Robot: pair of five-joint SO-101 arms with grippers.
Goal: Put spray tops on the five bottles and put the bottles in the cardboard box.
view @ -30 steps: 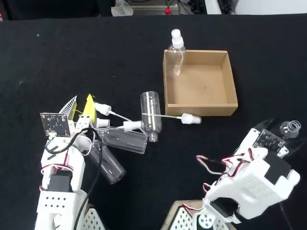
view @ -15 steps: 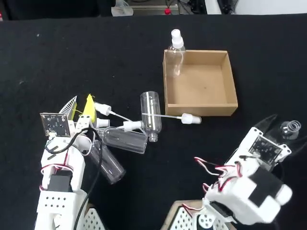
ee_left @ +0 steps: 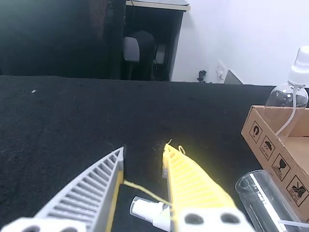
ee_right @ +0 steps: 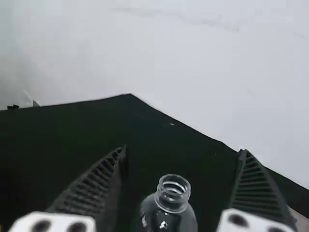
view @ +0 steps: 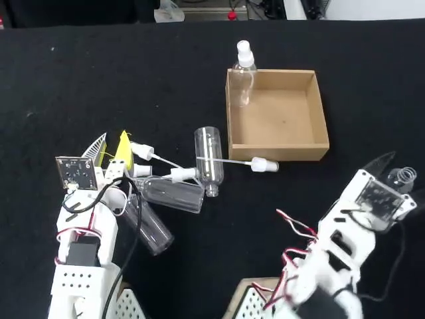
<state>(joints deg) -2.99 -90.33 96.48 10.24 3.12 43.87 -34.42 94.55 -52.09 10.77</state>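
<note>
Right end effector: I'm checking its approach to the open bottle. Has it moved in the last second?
Yes. In the high view, the right end effector has slid rightward, away from the cardboard box, and now straddles the open bottle.

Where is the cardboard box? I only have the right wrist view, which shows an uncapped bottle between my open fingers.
Observer: The cardboard box lies ahead of your right gripper and to its left.
Operator: How many bottles are in it?
Observer: One, a spray-topped bottle standing in the box's far left corner.
Operator: Any loose spray tops nearby?
Observer: One spray top lies just in front of the box's near wall.
</note>
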